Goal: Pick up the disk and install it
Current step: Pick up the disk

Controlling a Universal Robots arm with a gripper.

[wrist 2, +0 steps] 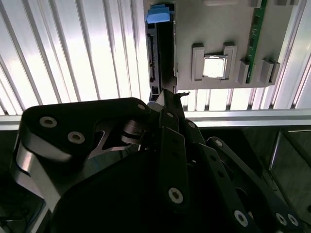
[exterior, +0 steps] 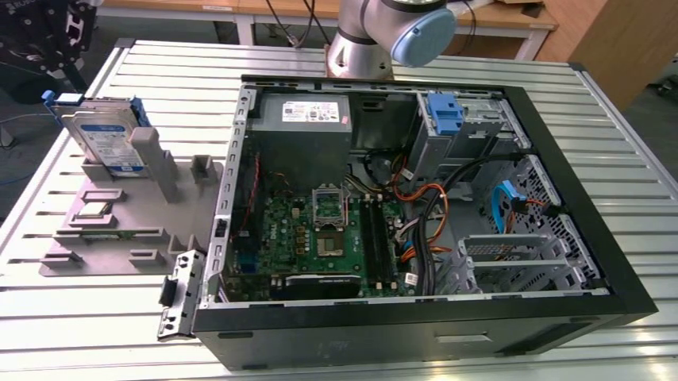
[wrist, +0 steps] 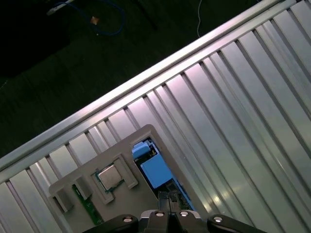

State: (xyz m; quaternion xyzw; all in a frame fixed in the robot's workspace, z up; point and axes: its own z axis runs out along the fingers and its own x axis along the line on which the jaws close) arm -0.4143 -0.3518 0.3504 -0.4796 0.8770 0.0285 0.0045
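Your gripper (wrist 2: 167,99) hangs over the disk (wrist 2: 156,53); it is shut on nothing. The disk stands on edge in the grey holder (exterior: 106,246) on the slatted table (exterior: 63,333), at the exterior view's left of the open computer case (exterior: 424,329).

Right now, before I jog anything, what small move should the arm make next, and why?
Probably nudge the gripper along the disk until centred over its upper edge. The disk stands on edge in the grey fixture, ungrasped, and in the second wrist view the gripper lines up with one end.
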